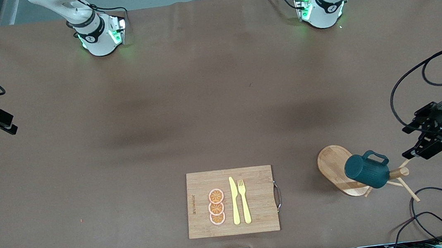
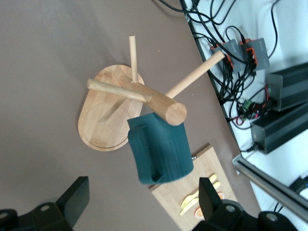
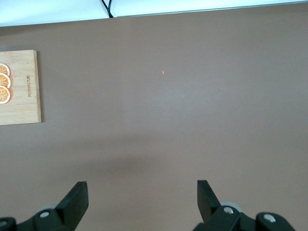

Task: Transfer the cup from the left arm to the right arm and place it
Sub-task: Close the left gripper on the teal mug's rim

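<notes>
The cup (image 1: 367, 170), a dark teal ribbed mug with a loop handle, hangs tilted on a peg of a wooden mug rack (image 1: 331, 161) toward the left arm's end of the table. In the left wrist view the cup (image 2: 161, 151) hangs below the rack's thick post (image 2: 166, 108). My left gripper (image 1: 416, 139) hovers beside the cup at the table's end, open and apart from it, its fingers (image 2: 77, 192) empty. My right gripper (image 1: 6, 123) waits open over the right arm's end of the table, with only bare brown mat between its fingers (image 3: 77, 195).
A bamboo cutting board (image 1: 199, 184) with a metal handle lies near the front edge, holding three orange slices (image 1: 216, 207), a yellow knife (image 1: 234, 200) and a yellow fork (image 1: 244, 200). Loose black cables (image 1: 434, 208) trail near the rack.
</notes>
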{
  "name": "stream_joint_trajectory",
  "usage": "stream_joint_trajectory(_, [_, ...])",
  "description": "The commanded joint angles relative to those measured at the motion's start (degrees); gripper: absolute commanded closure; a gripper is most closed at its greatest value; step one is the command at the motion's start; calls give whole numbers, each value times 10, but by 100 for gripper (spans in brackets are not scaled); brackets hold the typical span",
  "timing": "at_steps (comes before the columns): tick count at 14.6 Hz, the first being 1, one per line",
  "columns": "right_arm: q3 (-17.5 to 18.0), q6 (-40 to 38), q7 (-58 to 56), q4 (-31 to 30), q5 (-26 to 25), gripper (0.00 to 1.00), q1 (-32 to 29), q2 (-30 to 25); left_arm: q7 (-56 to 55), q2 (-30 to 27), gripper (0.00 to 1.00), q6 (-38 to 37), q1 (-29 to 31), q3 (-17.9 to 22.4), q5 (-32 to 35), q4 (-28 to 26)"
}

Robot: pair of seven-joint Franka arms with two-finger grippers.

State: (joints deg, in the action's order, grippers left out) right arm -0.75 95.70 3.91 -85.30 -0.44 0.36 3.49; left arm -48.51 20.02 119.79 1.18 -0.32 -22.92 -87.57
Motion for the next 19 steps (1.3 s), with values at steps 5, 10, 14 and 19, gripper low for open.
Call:
stream_joint_trajectory(5, [5, 5, 2, -19, -11, 0, -5, -16, -33, -10, 0, 82, -14, 0, -62, -66])
stream_joint_trajectory(10, [5, 3, 1, -19, -11, 0, -5, -16, -32, 2, 0, 117, -11, -1, -89, -85])
stream_joint_trajectory(14, [5, 2, -4, -19, -11, 0, -5, -16, -26, 19, 0, 127, -10, -1, -118, -84])
stream_joint_trajectory(19, [5, -2, -5, -17, -11, 0, -4, -16, -26, 38, 0, 149, -17, -1, -144, -81])
